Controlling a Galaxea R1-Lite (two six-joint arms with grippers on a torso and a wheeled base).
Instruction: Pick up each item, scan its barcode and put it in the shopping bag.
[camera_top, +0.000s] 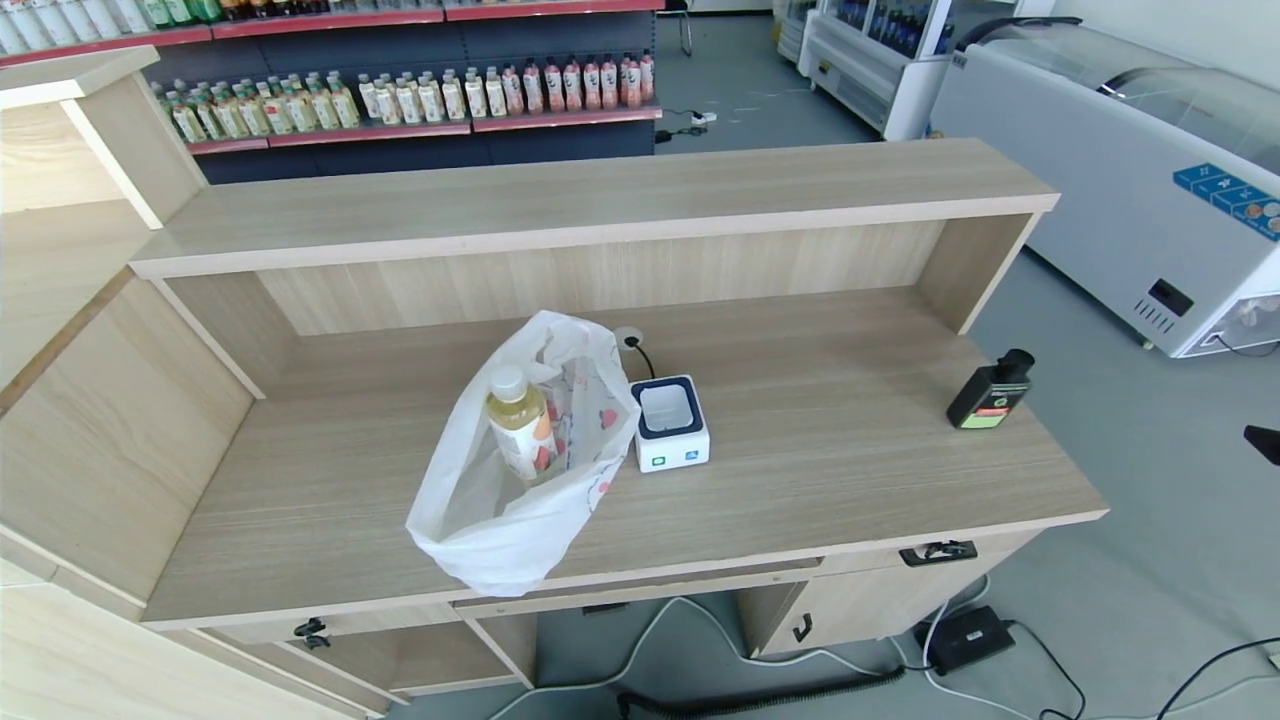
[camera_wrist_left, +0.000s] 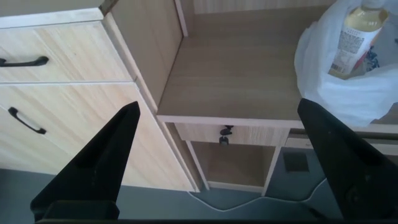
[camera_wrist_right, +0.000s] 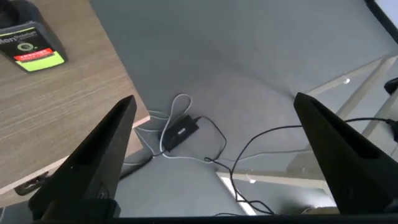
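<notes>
In shopping bag (camera_top: 500, 520): tea bottle (camera_top: 520, 425), upright.

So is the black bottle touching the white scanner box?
Apart. The head view shows bare counter between the black bottle and the scanner.

Pretty clearly a small shop: red-edged shelves (camera_top: 420, 128) at the back were lined with rows of bottled drinks (camera_top: 400, 98), a white chest freezer (camera_top: 1100, 170) sat off to one side, and the wooden checkout desk (camera_top: 820, 440) had a little barcode scanner (camera_top: 668, 425) on it.
</notes>
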